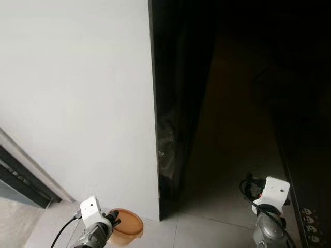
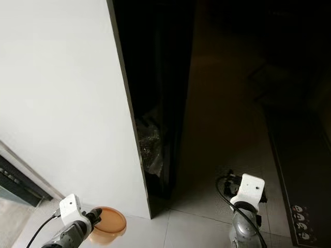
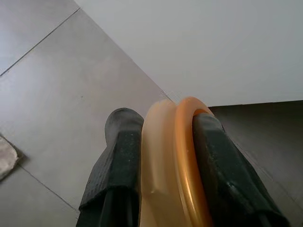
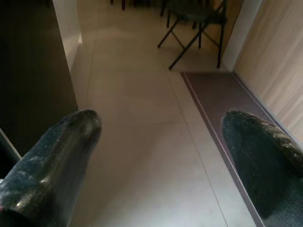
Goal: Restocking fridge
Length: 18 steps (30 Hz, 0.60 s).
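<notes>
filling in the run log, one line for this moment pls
left gripper: shut on orange tub | right gripper: open, empty | ahead: white wall, dark gap

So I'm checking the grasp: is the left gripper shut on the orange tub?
Shut: both fingers press the orange tub rim between them.

A pale tiled floor [image 4: 142,142] stretches away, its thin grout lines crossing at angles. A plain white wall [image 1: 77,93] rises on the robot's left and ends at a sharp vertical corner. At the foot of that wall a dark strip [image 1: 20,183] runs along the floor (possibly a door track, too little shows to tell). Along the right side lies a long dark mat [image 4: 222,101] with a lighter border, beside a beige ribbed wall [image 4: 274,66]. Small white printed marks [image 1: 309,222] sit near the mat's close end. Farther off stands a folding chair [image 4: 194,26] with crossed dark legs.
</notes>
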### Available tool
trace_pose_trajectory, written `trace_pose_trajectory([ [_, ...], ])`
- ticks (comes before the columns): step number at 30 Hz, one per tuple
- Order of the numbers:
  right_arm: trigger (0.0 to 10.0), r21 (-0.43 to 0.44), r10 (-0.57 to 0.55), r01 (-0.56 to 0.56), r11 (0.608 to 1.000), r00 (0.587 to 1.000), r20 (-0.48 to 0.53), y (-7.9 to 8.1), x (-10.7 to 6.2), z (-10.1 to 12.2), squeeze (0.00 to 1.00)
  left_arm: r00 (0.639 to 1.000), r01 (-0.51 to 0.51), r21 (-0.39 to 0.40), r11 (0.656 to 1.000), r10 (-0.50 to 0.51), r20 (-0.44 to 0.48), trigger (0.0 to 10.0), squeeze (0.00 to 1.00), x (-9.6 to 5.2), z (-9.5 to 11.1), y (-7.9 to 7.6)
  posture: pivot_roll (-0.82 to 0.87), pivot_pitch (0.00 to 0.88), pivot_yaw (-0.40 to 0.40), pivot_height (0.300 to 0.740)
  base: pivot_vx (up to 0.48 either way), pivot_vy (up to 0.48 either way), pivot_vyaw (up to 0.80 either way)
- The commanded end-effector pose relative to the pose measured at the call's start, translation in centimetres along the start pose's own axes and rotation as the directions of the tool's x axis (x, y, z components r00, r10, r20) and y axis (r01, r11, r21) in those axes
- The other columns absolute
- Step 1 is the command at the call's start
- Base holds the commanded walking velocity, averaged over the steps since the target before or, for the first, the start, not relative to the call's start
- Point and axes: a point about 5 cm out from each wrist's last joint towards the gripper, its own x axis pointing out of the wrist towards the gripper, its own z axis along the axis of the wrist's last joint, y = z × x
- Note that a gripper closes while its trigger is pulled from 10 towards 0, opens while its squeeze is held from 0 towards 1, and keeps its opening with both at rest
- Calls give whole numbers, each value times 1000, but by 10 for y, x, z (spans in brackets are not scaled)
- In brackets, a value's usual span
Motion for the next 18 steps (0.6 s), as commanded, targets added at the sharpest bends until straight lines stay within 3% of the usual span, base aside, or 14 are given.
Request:
trace_pose_trajectory([
  [1, 10000, 5, 31, -31, 999, 998, 49, 6, -5, 3, 0, 1000, 9, 14, 1000, -10, 8, 10000, 0, 0, 1, 0, -72, 51, 21, 740, 0, 0, 0],
  [6, 10000, -2, 124, -125, 992, 979, 165, 24, -9, 22, 0, 1000, 0, 23, 1000, 0, 7, 10000, 0, -1, -1, 5, -73, 59, 20, 740, 0, 0, 0],
  [10, 10000, -43, 332, -331, 943, 915, 231, 60, -8, 49, 0, 1000, 4, 38, 999, -3, -6, 10000, 0, -2, -5, 6, -81, 69, 23, 740, 0, 0, 0],
  [12, 10000, -51, 336, -334, 941, 910, 241, 62, -6, 54, 12, 1000, 4, 39, 999, -4, -6, 10000, 0, -2, -5, 6, -81, 72, 24, 740, 0, 0, 0],
  [13, 10000, -43, 336, -337, 941, 906, 257, 64, -2, 60, 776, 1000, 5, 41, 999, -5, -7, 10000, 0, -2, -6, 6, -79, 77, 25, 740, 0, 0, 0],
  [14, 10000, -29, 340, -345, 938, 901, 269, 67, 4, 67, 1000, 1000, 6, 42, 999, -6, -6, 10000, 0, -2, -5, 5, -79, 90, 28, 740, 0, 0, 0],
  [16, 10000, -46, 395, -401, 915, 867, 304, 83, 18, 91, 1000, 1000, 8, 44, 999, -7, -5, 10000, 0, -2, -5, 5, -84, 110, 33, 740, 0, 0, 0],
  [18, 10000, -66, 414, -415, 907, 856, 308, 88, 22, 98, 1000, 1000, 6, 42, 999, -6, -2, 10000, 0, -2, -4, 5, -77, 116, 29, 740, 0, 0, 0],
])
